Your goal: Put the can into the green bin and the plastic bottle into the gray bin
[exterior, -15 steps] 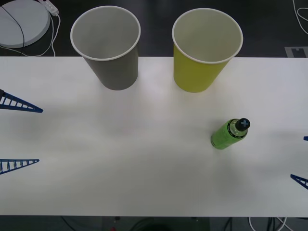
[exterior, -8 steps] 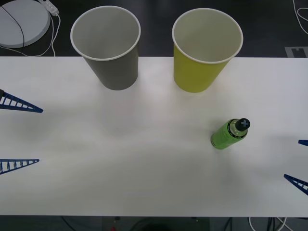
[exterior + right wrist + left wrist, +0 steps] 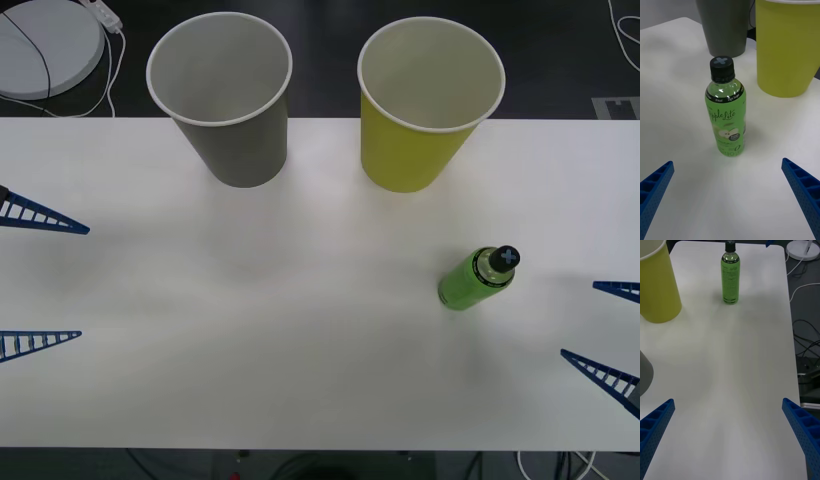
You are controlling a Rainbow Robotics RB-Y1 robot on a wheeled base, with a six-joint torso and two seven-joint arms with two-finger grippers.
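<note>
The plastic bottle (image 3: pixel 478 278) (image 3: pixel 726 112) (image 3: pixel 730 275) stands upright on the white table (image 3: pixel 300 320), right of centre, bright green with a black cap. Behind it, the green bin (image 3: pixel 420 130) (image 3: pixel 788 48) (image 3: pixel 657 288) stands at the table's far edge. The gray bin (image 3: pixel 232 120) (image 3: pixel 726 26) (image 3: pixel 643 371) is to its left. At the right edge my right gripper (image 3: pixel 608 330) (image 3: pixel 728 195) is open, with the bottle a short way ahead of its fingers and apart from them. My left gripper (image 3: pixel 62 283) (image 3: pixel 728 427) is open at the left edge. The can is out of view.
A round white device (image 3: pixel 45 45) (image 3: pixel 805 249) with a cable lies on the dark floor beyond the table's far left corner. More cables (image 3: pixel 805 341) lie on the floor beside the table. Bare tabletop stretches between the two grippers.
My right gripper has come further in from the right edge toward the bottle. The bottle, both bins and the left gripper have not moved.
</note>
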